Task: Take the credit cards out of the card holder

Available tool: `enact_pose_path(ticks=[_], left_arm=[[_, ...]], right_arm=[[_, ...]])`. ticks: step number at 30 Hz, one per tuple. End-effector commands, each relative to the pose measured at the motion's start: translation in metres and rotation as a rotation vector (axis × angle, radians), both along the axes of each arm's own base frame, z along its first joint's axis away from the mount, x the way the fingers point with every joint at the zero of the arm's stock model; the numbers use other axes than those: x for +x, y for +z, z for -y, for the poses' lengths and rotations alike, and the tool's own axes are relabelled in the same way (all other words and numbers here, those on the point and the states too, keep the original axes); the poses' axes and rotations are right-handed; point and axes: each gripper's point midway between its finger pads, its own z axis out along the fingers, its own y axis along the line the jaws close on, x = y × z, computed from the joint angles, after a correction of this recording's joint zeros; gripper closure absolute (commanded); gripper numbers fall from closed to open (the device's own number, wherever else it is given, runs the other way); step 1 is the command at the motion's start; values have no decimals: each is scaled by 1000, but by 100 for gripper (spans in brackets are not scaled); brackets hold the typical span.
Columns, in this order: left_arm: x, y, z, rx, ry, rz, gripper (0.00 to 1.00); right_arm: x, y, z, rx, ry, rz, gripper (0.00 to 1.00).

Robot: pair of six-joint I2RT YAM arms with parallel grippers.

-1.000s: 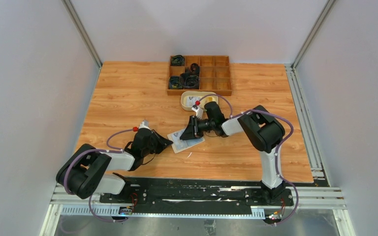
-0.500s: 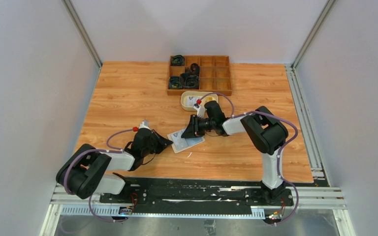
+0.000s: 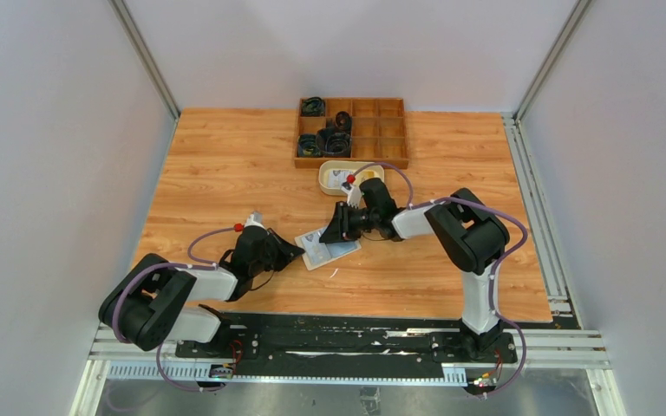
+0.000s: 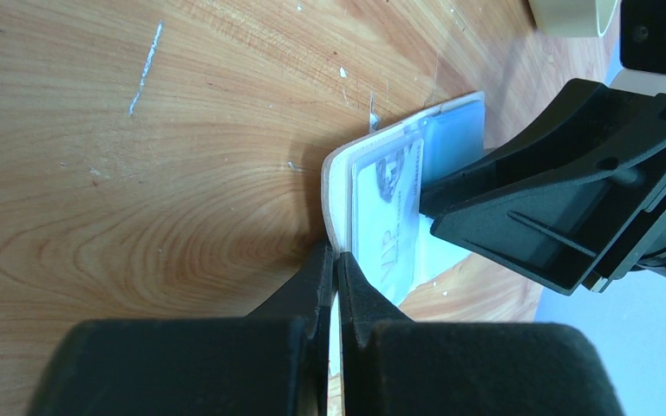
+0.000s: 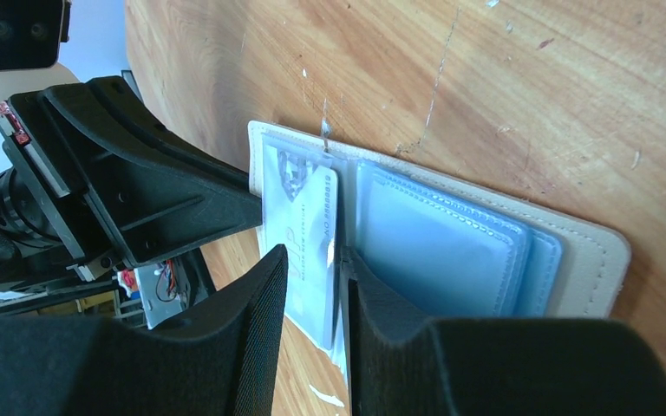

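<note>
Beige-tan card holder [image 3: 329, 252]: open flat, inner side up, on the wooden counter [image 3: 225, 173], between your two arms. In the top view its long axis runs roughly from 8 to 2 o'clock.

Left end effector [image 3: 293, 251]: fingers pressed together, pinching the rim of the card holder at its 9 o'clock end. You have it anchored there.

Right end effector [image 3: 324, 236]: comes in from 3 o'clock with fingers slightly spread, tips over a pale printed card [image 5: 308, 225] on the half nearest the left arm. No clamp on it shows, and you cannot tell from these views whether the tips touch the card or hover just above it.

Blue-grey flaps [image 5: 442, 251]: the stitched pockets of the other half, no cards showing in them.

Relation to mind: the printed card lies straight under your right fingertips, its long axis across that of the card holder. The right arm is the nearer one for extraction. Your pull likely has to follow the card's long axis while the left pinch resists.
</note>
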Motion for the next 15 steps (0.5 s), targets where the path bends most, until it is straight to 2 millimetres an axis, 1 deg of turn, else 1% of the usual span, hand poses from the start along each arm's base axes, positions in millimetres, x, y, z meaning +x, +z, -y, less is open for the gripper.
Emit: enact_pose_path(ticks=[1,7,9,15], left_arm=[[-8,-23,-15,90,20,-53,100],[-8,-24,-15,93,19,-58,100],[-9,-24,-15,92,20,-56,100],[-10,-24,-16,93,21,-57,100]], right_arm=[[-15,2,-7,19,38,-11,67],[-32,11,-26,107,96,-77,67],[-36,10,-29,133,102,-110,67],[-45,20,-37,255,119,-211,67]])
